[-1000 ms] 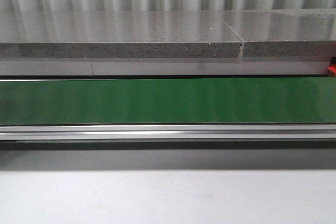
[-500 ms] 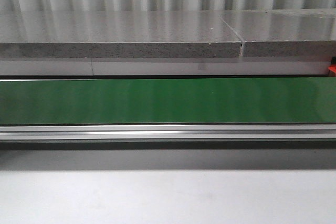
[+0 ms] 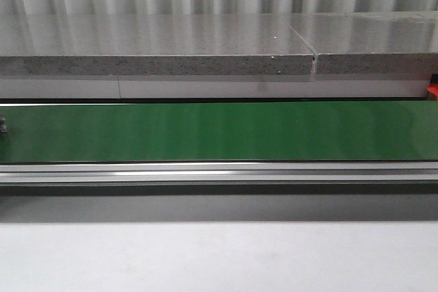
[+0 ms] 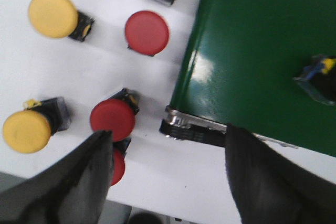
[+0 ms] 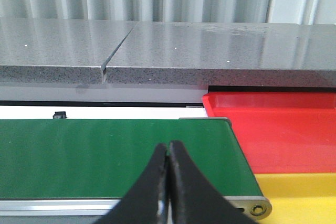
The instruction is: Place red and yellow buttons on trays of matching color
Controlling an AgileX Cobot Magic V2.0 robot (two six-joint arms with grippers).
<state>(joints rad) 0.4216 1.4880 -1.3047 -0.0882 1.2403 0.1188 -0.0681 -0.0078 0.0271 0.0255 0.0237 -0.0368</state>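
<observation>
In the left wrist view, several red buttons [image 4: 147,31] and two yellow buttons [image 4: 52,14] lie on the white table beside the end of the green belt [image 4: 252,51]. My left gripper [image 4: 168,132] is open and empty above the table by the belt's end roller. One red button [image 4: 112,119] lies close to its finger. A dark button body [image 4: 320,77] lies on the belt, its cap colour hidden. My right gripper [image 5: 168,148] is shut and empty over the belt's other end, near the red tray [image 5: 278,124] and yellow tray [image 5: 299,192].
The front view shows the green belt [image 3: 219,131] running across, with an aluminium rail [image 3: 219,172] in front and a grey stone ledge [image 3: 157,49] behind. A small dark object [image 3: 2,126] shows at the belt's far left edge. White table [image 3: 219,258] lies nearest.
In the front view a small dark object has appeared at the far left edge of the belt. Nothing else has changed.
</observation>
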